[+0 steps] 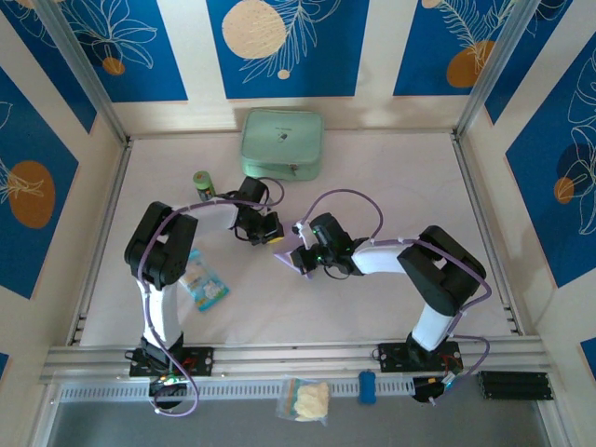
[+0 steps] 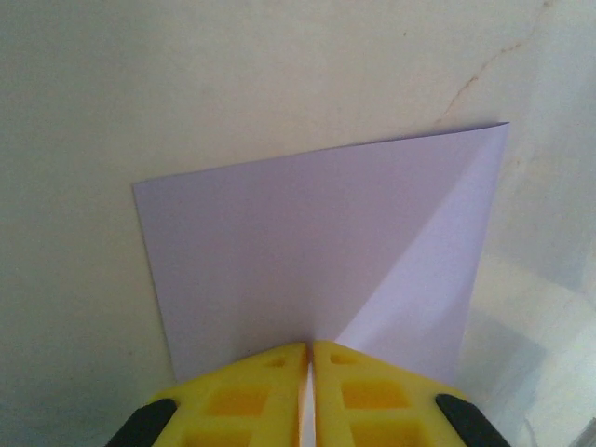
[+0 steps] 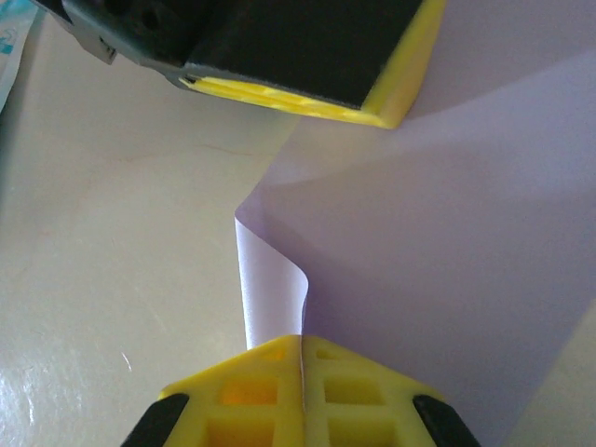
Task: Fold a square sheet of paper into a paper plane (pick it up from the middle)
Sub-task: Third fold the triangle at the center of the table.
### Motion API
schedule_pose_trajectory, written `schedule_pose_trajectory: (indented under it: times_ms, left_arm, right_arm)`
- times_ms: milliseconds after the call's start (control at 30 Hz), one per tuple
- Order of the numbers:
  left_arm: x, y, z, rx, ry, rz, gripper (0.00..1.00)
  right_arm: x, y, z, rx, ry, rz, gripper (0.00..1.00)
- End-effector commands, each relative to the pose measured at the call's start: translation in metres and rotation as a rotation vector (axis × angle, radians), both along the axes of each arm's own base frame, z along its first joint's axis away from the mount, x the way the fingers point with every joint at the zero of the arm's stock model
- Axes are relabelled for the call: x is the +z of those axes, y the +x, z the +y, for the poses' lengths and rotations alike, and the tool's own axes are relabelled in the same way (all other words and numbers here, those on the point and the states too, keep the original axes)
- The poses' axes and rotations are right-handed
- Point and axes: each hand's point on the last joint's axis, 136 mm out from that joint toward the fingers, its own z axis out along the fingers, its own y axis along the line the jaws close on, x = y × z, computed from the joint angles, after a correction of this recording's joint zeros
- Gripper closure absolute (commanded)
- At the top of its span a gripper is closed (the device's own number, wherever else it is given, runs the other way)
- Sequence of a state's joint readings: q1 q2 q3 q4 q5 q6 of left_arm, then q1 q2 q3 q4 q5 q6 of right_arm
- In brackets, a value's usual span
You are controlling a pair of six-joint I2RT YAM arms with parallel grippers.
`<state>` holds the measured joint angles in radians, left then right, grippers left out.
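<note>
I take the mint-green pouch [image 1: 282, 142] at the far edge of the counter [image 1: 391, 186] as my marker. The square sheet of paper [image 1: 291, 257] is on the near side of the pouch, well apart from it and roughly in line with its middle, held between both arms. My left claw [image 1: 265, 229] comes at it from the pouch's left side. In its wrist view the yellow fingers of the left claw [image 2: 309, 350] are pressed together on the near edge of the lavender sheet [image 2: 317, 251], which has a diagonal crease running up to its far right corner. My right claw [image 1: 302, 254] comes from the pouch's right side. Its wrist view shows the claw [image 3: 301, 345] pinched shut on another edge of the paper [image 3: 447, 251], where a small flap curls upward beside the fingers, with the left claw [image 3: 307, 65] gripping the opposite side. I cannot tell whether the sheet clears the counter. A small green can [image 1: 202, 182] stands near the pouch's near-left corner. A blue-and-white snack packet [image 1: 205, 284] lies farther toward me on that same left side.
</note>
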<state>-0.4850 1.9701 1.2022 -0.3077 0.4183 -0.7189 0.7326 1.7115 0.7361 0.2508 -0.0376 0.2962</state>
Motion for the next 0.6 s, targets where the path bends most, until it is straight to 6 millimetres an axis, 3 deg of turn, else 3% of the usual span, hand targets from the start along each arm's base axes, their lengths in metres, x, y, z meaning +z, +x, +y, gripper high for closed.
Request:
schedule_pose_trajectory:
  times_ms: [0, 567]
  left_arm:
    - [-0.0225, -0.0165, 0.0053, -0.038, 0.069, 0.064, 0.88]
    - [-0.0262, -0.0171, 0.0026, -0.052, 0.066, 0.069, 0.88]
  right_arm:
    - [-0.0015, 0.002, 0.0022, -0.008, -0.006, 0.025, 1.0]
    - [-0.0091, 0.0111, -0.0032, -0.057, -0.068, 0.009, 1.0]
